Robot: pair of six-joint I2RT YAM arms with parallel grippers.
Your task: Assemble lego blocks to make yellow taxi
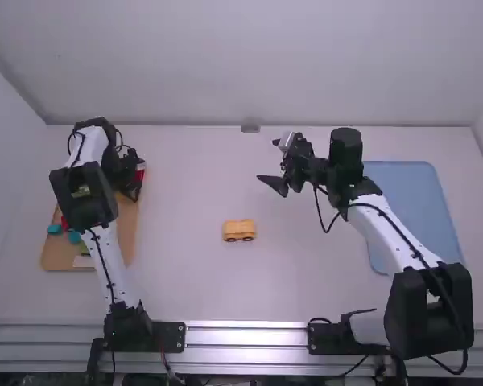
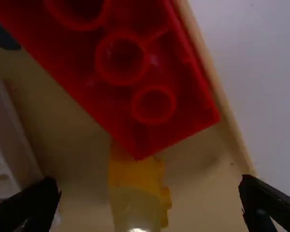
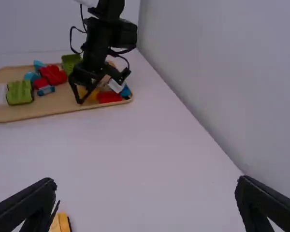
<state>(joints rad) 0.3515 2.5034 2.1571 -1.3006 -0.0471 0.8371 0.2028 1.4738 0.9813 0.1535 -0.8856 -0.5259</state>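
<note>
OK, over to the L side: see L gripper low over the far corner of the wood tray, R-hand side. Spread wide there, w/ 2 fingers well apart and nothing in the grip. Spot 1 yellow block lying btwn them in the L wrist view, plus 1 red block just beyond, angled across the yellow one's end, hollow side and round tubes showing. Can't tell if touching. Also find 1 white block off beside the yellow, partly behind a fingertip.

Now over to R gripper: hanging above the table, past the middle toward the back wall, pointing in toward the L arm's side. Wide open too, w/ nothing held.

And the car! Standing approx. mid-table, btwn wood tray and blue tray, yellow on top, w/ 2 dark wheels visible on the near side. Peeking in beside a finger in the R wrist view as well. Back in the wood tray, pick out 2 green blocks and a red-and-blue cluster near the end opp. L gripper.
</note>
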